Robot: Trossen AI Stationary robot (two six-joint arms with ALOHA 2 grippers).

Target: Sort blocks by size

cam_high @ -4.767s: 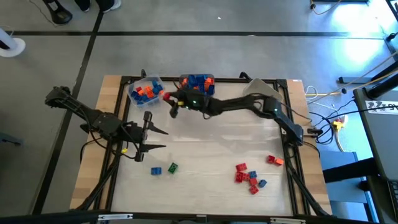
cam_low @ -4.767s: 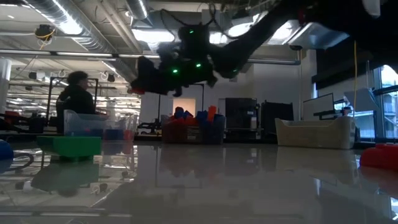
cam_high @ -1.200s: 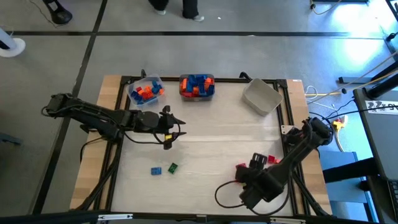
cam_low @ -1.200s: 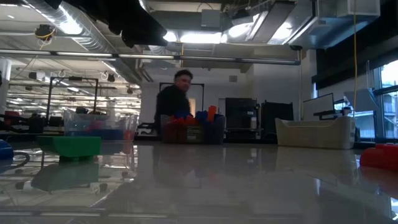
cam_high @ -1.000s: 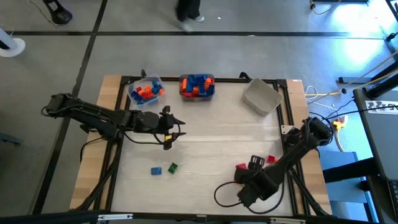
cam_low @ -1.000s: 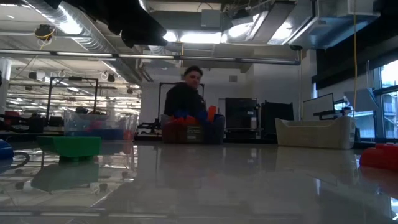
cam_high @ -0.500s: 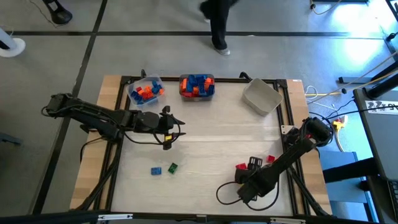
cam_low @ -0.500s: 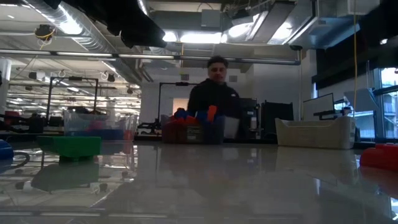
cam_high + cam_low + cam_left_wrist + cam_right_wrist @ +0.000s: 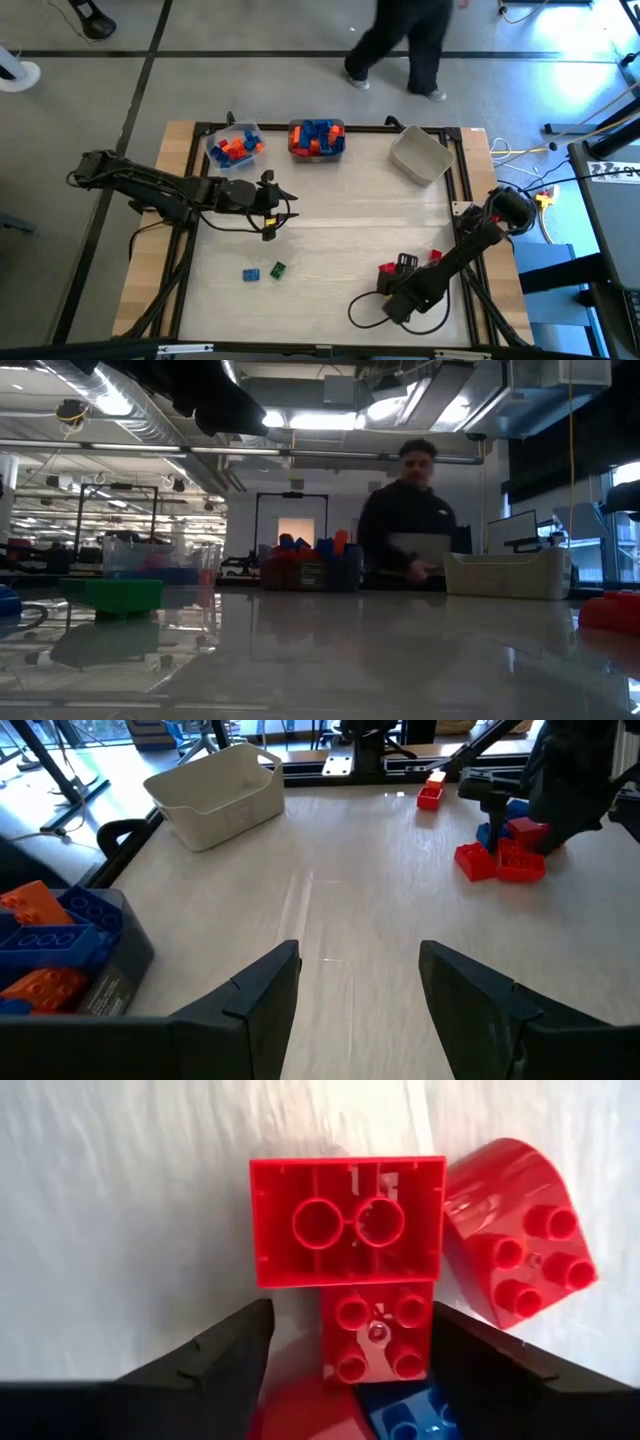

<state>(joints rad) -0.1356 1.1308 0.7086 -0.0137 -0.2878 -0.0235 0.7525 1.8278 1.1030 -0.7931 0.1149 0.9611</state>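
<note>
Right hand (image 9: 350,1342) hangs low over a cluster of glossy plastic blocks (image 9: 348,1235) on the pale wood-grain table (image 9: 340,215), fingers spread, nothing gripped. Directly beyond its fingertips lies a red rectangular brick, hollow underside up; between the fingers sits a square four-stud red brick (image 9: 375,1330), with a rounded red piece (image 9: 520,1245) beside it. Left hand (image 9: 358,982) hovers mid-table, fingers spread, empty.

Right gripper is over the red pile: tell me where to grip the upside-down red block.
Grip the upturned red block across its two long side walls, coming straight down. It lies flat, hollow side up. One long wall touches a small studded red block, so a finger may need to wedge between.
</note>
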